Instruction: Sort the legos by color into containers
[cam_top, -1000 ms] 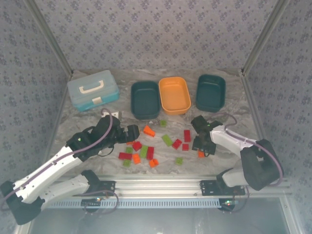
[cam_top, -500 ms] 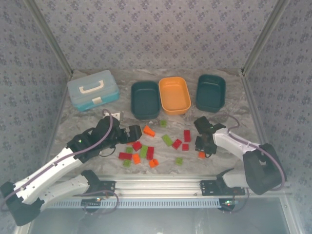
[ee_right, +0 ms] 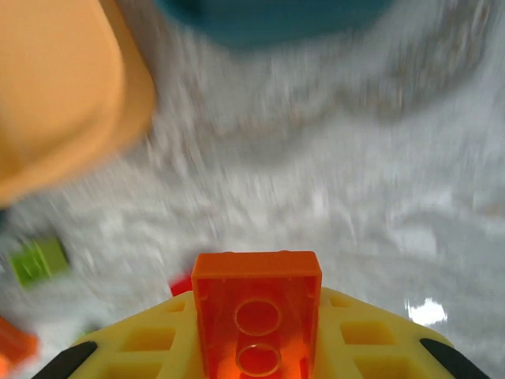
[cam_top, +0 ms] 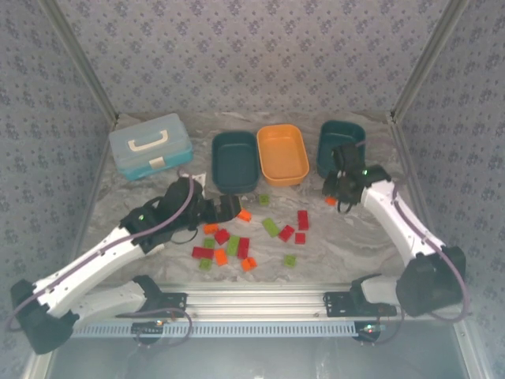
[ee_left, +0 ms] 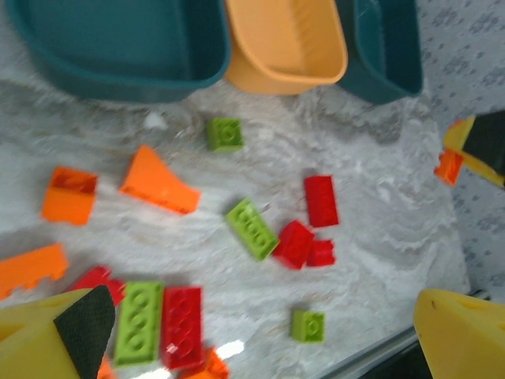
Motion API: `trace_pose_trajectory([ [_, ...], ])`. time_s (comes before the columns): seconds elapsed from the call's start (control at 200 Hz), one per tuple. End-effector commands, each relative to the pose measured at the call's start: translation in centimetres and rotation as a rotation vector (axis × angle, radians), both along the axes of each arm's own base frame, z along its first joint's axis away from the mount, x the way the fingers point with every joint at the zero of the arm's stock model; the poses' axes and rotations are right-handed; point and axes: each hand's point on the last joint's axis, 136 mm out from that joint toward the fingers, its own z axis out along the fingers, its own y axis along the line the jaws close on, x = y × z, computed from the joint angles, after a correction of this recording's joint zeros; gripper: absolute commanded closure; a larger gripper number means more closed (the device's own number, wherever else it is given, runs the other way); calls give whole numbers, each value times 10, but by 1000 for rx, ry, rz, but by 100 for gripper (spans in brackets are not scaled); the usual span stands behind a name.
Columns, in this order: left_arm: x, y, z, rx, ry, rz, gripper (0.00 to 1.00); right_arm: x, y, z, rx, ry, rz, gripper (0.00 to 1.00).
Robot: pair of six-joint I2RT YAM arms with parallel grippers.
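While the right claw [cam_top: 334,194] is clamped on a small orange plastic brick [ee_right: 256,312] just in front of the right-hand dark teal plastic tub [cam_top: 341,126] at the worktop's [cam_top: 355,237] back edge, the left claw [cam_top: 230,208] gapes wide and empty over the scattered red, orange and green bricks [cam_top: 243,247] mid-worktop; an orange tub [cam_top: 282,154] and a second teal tub [cam_top: 234,162] sit along the same back edge

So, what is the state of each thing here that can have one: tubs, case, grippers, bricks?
left teal tub, empty
orange tub, empty
right teal tub, partly hidden, no bricks seen
light blue case, lid shut
left gripper, jaws open, holding nothing
right gripper, jaws shut on an orange brick
loose bricks, lying unsorted on the table
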Motion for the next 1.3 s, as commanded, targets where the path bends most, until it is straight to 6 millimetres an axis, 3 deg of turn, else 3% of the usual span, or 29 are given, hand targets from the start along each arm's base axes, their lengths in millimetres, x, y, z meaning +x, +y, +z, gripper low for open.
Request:
trace_pose_trajectory([
  [0.0,28,-25,42,-106,-56,-28,1,46,-21,12,-62,-17,-14,71],
  [0.09,54,-33,52,-116,-53,-22,1,91,-36,20,-80,-44,-55,71],
  [0.215,87,-45,68,-139,-79,-27,1,143,-56,4,-65,-14,-108,70],
  [0.345,116,-53,71,-145,-84,-23,1,180,-71,-19,-45,14,-141,68],
  [0.605,142,-61,58,-151,-66,-26,1,209,-78,-86,-14,122,-147,65],
  [0.724,142,-60,51,-136,-60,-29,1,214,-78,-102,-8,148,-140,61],
  [0.809,141,-59,47,-125,-53,-28,1,217,-78,-101,-5,146,-132,48],
  [0.919,138,-56,44,-116,-47,-24,1,220,-77,-79,-17,101,-118,36],
  [1.029,132,-49,43,-96,-39,-14,1,217,-72,-38,-21,30,-105,37],
  [1.159,121,-32,41,-55,-25,18,1,199,-57,41,-29,-126,-73,39],
  [1.294,101,-13,43,-28,-13,44,1,151,-20,115,-35,-293,20,36],
])
